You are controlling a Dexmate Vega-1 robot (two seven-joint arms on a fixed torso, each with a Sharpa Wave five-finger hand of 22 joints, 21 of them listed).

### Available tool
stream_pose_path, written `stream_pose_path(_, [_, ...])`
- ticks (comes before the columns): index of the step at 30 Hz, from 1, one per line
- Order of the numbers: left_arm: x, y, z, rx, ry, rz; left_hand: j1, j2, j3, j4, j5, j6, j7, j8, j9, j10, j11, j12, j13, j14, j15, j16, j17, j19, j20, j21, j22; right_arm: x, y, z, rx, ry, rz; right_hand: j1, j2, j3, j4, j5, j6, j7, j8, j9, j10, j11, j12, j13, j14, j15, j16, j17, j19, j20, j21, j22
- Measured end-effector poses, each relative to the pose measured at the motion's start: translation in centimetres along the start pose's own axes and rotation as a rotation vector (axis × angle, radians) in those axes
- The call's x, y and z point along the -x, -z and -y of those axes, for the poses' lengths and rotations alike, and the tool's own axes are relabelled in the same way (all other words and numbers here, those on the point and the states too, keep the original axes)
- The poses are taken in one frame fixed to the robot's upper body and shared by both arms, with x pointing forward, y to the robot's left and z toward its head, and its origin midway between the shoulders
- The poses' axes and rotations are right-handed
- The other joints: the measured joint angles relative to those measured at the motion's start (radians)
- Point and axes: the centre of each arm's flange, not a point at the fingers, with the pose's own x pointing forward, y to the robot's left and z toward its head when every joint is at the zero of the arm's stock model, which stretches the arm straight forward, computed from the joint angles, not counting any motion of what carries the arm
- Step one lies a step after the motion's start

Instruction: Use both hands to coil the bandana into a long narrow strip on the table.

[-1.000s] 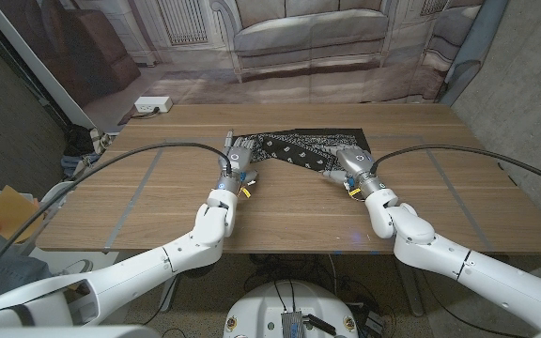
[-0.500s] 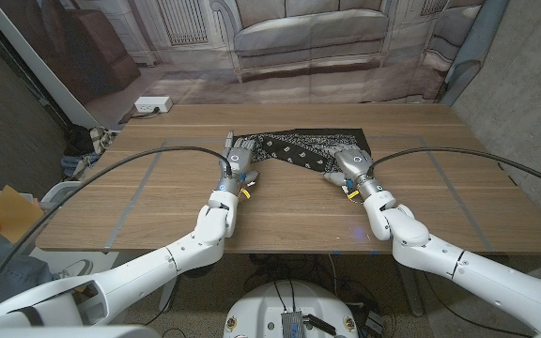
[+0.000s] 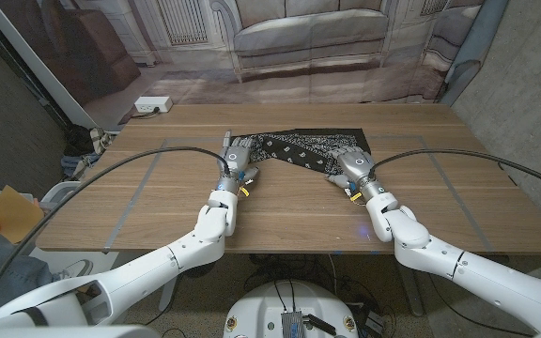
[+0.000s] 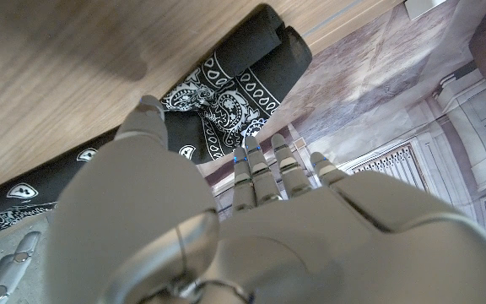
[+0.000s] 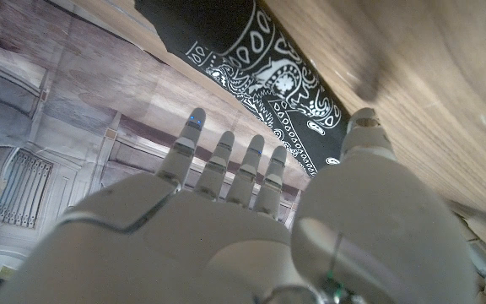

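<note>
Out toward the far middle of the wooden worktop (image 3: 158, 202) lies the black paisley bandana (image 3: 301, 148), partly rolled, a thick dark roll showing at one end in the left wrist view. Left hand (image 3: 237, 156) sits at the cloth's left end, fingers (image 4: 264, 173) extended and a little apart over the fabric. Right hand (image 3: 353, 166) is at the right end, fingers (image 5: 226, 160) likewise spread; whether either hand actually pinches cloth, I cannot tell.
</note>
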Motion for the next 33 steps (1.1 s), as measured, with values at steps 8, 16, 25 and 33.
stream_pose_path(8, [-0.1,0.2,0.3,0.015,-0.013,-0.014,0.000,0.000,-0.004,-0.002,0.000,0.027,-0.005,0.000,0.000,0.024,-0.010,0.000,0.000,0.014,0.000,0.000,-0.003,0.016,0.005,0.000,-0.002,-0.2,0.8,-0.7,0.023,-0.012,-0.004,0.004,0.004,0.000,0.001,0.000,0.003,-0.003,0.004,0.002,0.007,-0.007,0.000,0.000,0.005,-0.005,0.004,0.000,0.016,-0.009,0.006,0.001])
stream_pose_path(16, [-0.3,0.2,0.3,0.025,-0.021,-0.015,0.002,0.002,-0.007,-0.004,0.000,0.023,-0.016,-0.004,0.000,0.017,-0.039,-0.012,0.000,0.014,0.000,-0.001,-0.003,0.016,0.005,0.000,-0.002,-0.4,1.7,-1.3,0.042,-0.022,-0.016,-0.002,0.010,-0.004,0.005,0.004,0.009,-0.009,0.004,0.002,0.010,-0.010,0.008,0.000,0.009,-0.002,0.004,0.000,0.025,-0.007,0.008,0.003])
stream_pose_path(25, [-1.2,-0.2,1.5,0.007,-0.009,-0.008,0.011,0.011,-0.007,-0.004,0.000,0.017,-0.021,-0.012,0.000,0.001,-0.038,-0.020,0.000,0.014,0.000,-0.009,0.000,0.016,0.005,0.000,-0.001,-0.5,2.0,-1.5,0.040,-0.016,-0.013,-0.004,0.012,-0.009,0.009,0.005,0.011,-0.011,0.004,0.002,0.016,-0.015,0.008,0.000,0.020,-0.002,0.005,0.002,0.036,-0.011,0.008,0.003])
stream_pose_path(33, [-1.8,-0.6,2.2,0.017,-0.016,0.001,0.014,0.014,-0.007,-0.004,0.000,0.013,-0.017,-0.012,0.000,0.001,-0.038,-0.026,0.000,0.017,0.003,-0.009,0.000,0.016,0.005,0.000,-0.001,-0.6,2.2,-1.8,0.042,-0.015,-0.009,-0.004,0.012,-0.008,0.009,0.005,0.038,-0.023,0.015,0.002,0.021,-0.021,0.008,0.000,0.034,-0.005,0.008,0.005,0.045,-0.013,0.008,0.003])
